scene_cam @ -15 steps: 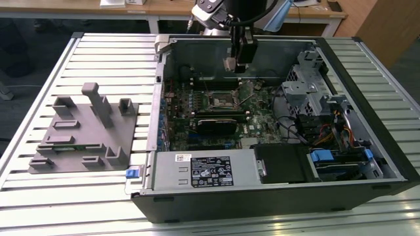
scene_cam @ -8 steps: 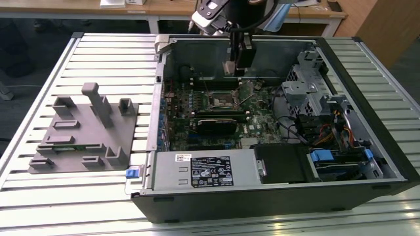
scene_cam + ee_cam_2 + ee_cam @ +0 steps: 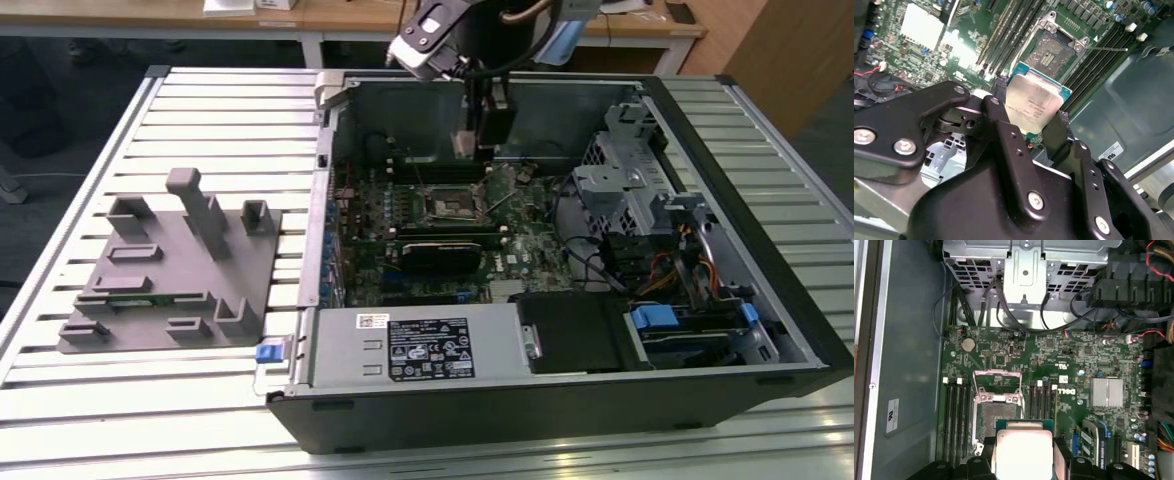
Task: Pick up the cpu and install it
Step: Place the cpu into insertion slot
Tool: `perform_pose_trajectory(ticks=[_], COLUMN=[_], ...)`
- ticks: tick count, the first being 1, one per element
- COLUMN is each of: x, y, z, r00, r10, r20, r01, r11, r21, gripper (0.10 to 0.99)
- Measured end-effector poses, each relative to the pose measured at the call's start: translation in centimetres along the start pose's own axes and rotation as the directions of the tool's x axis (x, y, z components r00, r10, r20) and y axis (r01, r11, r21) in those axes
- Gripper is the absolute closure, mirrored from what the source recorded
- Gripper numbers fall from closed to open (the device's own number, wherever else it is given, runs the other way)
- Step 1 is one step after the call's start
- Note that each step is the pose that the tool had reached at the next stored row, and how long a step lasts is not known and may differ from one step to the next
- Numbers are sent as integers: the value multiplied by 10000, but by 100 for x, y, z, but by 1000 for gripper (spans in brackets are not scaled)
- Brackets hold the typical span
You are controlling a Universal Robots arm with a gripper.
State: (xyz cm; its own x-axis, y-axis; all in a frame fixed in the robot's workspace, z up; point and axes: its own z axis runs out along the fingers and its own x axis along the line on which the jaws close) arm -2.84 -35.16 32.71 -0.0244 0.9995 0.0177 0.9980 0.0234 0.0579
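Two opposite edges of the small square cpu with the pale silvery metal top pinched by the black metal gripper, narrowed to the chip's width. Held aloft inside the open black computer case, above the green motherboard, apart from the dark square metal-rimmed socket. Black memory slots flanking the socket's sides; grey case wall beyond, free air around the gripper.

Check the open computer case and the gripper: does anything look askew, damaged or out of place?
Nothing stands out. The gripper holds the cpu by its edges above the motherboard, near the empty socket, whose metal frame is open. No damage shows.
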Motion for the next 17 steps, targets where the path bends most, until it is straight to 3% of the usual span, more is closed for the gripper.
perform_pose_trajectory(ticks=[17], x=[37], y=[-20], z=[304], r00=[10000], r10=[1], r20=[-19], r01=[-1], r11=[10000], r21=[-1], gripper=[545])
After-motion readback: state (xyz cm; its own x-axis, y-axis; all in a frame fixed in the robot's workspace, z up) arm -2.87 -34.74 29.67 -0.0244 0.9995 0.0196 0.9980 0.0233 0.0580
